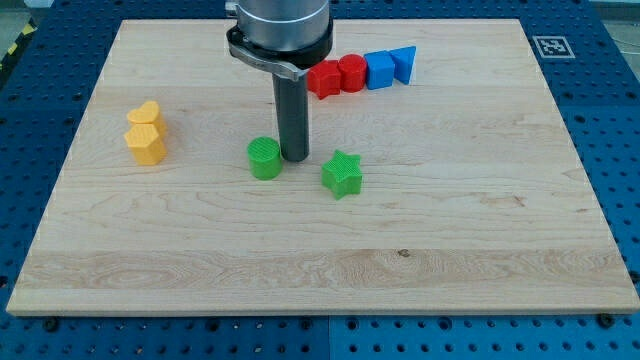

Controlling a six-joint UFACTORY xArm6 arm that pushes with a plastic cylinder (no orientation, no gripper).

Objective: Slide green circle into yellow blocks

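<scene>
A pale wooden board (480, 220) lies on a blue perforated table (620, 120) and fills most of the view, with a black-and-white marker (549, 45) at its top right corner. My rod comes down from the view's top; my tip (294, 158) rests just beside the green circle (265, 158), on its right, and carries no jaws. The circle is round with no long axis or heading, near the board's middle, well apart from the yellow blocks (146, 132) at the left; a green star (342, 173) lies right of my tip, and red blocks (338, 76) and blue blocks (390, 67) line the top.
</scene>
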